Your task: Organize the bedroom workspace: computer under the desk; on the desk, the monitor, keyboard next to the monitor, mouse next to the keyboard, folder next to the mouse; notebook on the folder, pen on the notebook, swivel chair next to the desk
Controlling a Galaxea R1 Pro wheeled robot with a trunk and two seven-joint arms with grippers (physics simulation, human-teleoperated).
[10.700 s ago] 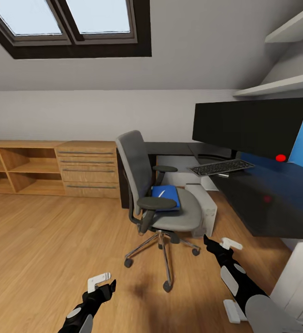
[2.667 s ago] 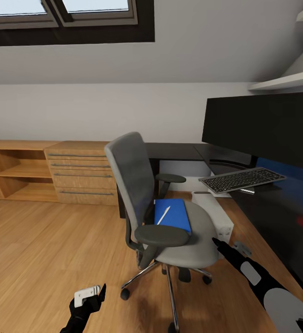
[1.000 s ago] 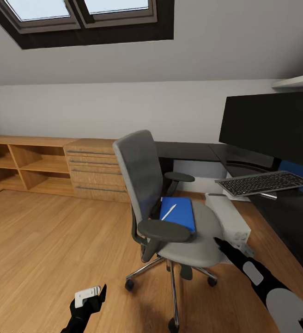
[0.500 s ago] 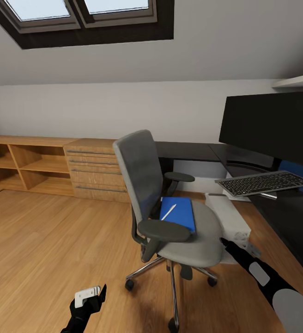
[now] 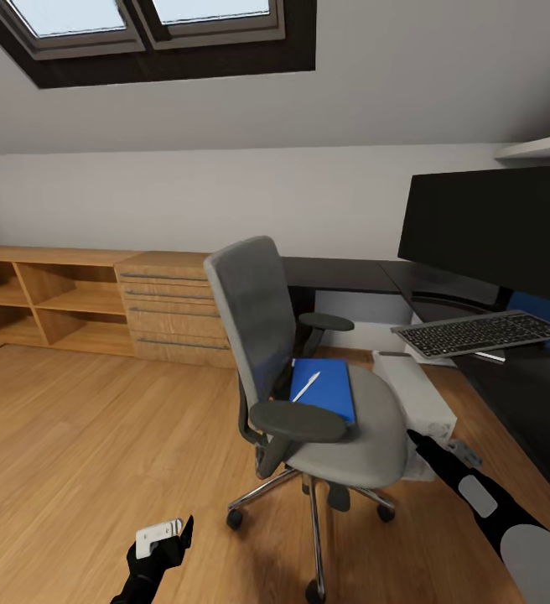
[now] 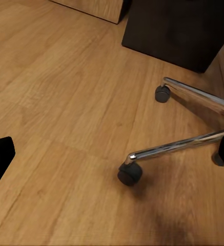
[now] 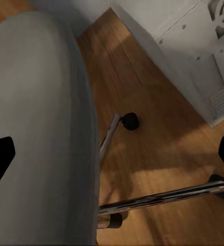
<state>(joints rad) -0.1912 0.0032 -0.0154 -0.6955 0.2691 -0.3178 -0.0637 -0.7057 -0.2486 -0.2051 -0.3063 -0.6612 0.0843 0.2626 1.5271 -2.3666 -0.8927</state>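
We are reaching our right tool [image 5: 415,438], released, toward the swivel chair [image 5: 308,369] because the folder [image 5: 324,387] and pen [image 5: 306,385] are lying on its seat; our left tool [image 5: 170,537] is hanging low, fingers apart.

Wide bare wooden floor [image 5: 82,436] lay open from seven round to ten o'clock of the swivel chair [image 5: 308,369], and the left gripper [image 5: 170,537] hung there with fingers spread, nothing near it but the chrome legs and casters. At three o'clock the room pinched tight: the right gripper [image 5: 413,436], fingers apart, sat in the narrow gap between the seat edge and the computer [image 5: 417,398], with the desk [image 5: 518,394] walling off that whole side. Over the seat the black armrests fenced both flanks of the folder [image 5: 325,387] and the tall backrest closed nine o'clock, which left the way in from above.
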